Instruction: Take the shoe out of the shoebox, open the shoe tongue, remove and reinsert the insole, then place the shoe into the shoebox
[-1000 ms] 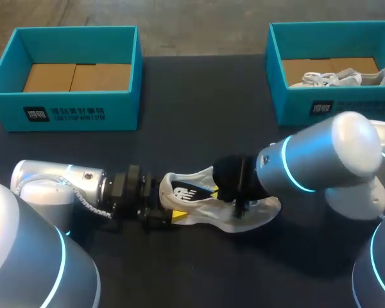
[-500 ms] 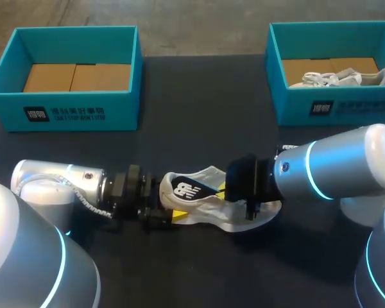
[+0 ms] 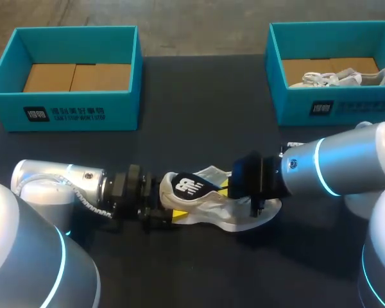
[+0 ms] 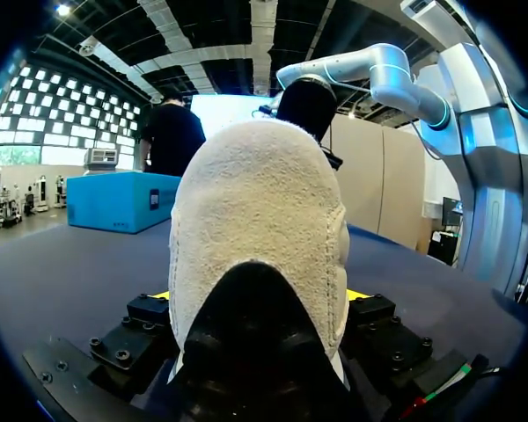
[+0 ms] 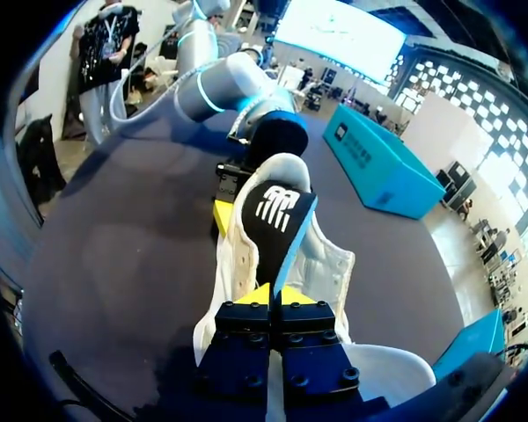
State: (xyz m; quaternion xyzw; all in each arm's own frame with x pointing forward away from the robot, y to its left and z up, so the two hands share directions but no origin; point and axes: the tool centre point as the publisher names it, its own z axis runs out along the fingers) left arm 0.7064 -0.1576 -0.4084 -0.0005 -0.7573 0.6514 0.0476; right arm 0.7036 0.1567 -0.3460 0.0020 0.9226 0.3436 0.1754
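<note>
A white shoe point(image 3: 244, 218) stands upright on the dark table, at the front middle. My left gripper point(image 3: 167, 208) is shut on its heel, and that fuzzy white heel point(image 4: 260, 202) fills the space between the fingers in the left wrist view. My right gripper point(image 3: 226, 187) hangs over the shoe's opening. Its yellow tips point(image 5: 273, 297) are pinched together on the end of the black insole point(image 5: 277, 215), which has a white logo and a blue underside. The insole point(image 3: 189, 186) slants up out of the shoe point(image 5: 330, 264), its far end still near the heel.
A teal shoebox point(image 3: 64, 112) with brown cardboard inside stands at the back left. At the back right, a second teal shoebox point(image 3: 308, 106) holds another white shoe point(image 3: 340, 78). Dark table lies bare between the boxes and in front of the shoe.
My right arm has drawn back to the right with the insole in its grip, lifting the insole further out of the shoe. The left arm and the shoe's heel have stayed put.
</note>
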